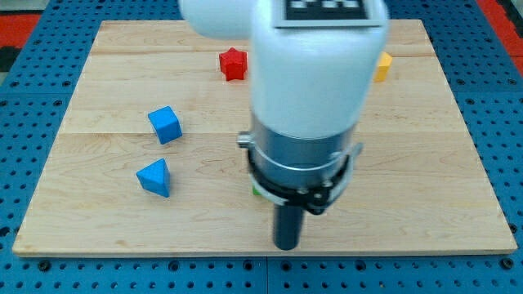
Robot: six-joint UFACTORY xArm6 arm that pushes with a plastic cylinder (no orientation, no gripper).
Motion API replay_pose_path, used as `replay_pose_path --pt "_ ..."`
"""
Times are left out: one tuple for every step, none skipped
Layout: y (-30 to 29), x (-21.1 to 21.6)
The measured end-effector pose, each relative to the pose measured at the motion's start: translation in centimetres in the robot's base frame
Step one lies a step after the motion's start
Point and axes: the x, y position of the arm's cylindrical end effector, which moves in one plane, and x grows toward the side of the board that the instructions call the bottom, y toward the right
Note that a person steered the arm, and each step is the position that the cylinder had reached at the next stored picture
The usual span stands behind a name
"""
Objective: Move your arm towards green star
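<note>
My tip (pixel 287 245) is the lower end of the dark rod, near the bottom edge of the wooden board (pixel 114 98), below the centre. The arm's large white and grey body hides much of the board's middle. A small sliver of green (pixel 256 191) shows at the left edge of the arm's grey collar, just up and left of the rod; it looks like part of the green star, mostly hidden. The tip does not touch it.
A red star-shaped block (pixel 234 64) lies near the view's top, left of the arm. A yellow block (pixel 382 67) peeks out at the arm's right. A blue cube (pixel 165 124) and a blue triangular block (pixel 154 177) lie at the left.
</note>
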Motion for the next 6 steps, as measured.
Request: replay_pose_path --pt "-3.1 -1.9" --pt "-5.0 -5.9" --pt "-10.0 -8.2" --pt "-10.1 -8.5" --pt "-8.4 -8.5" --pt "-5.7 -8.5"
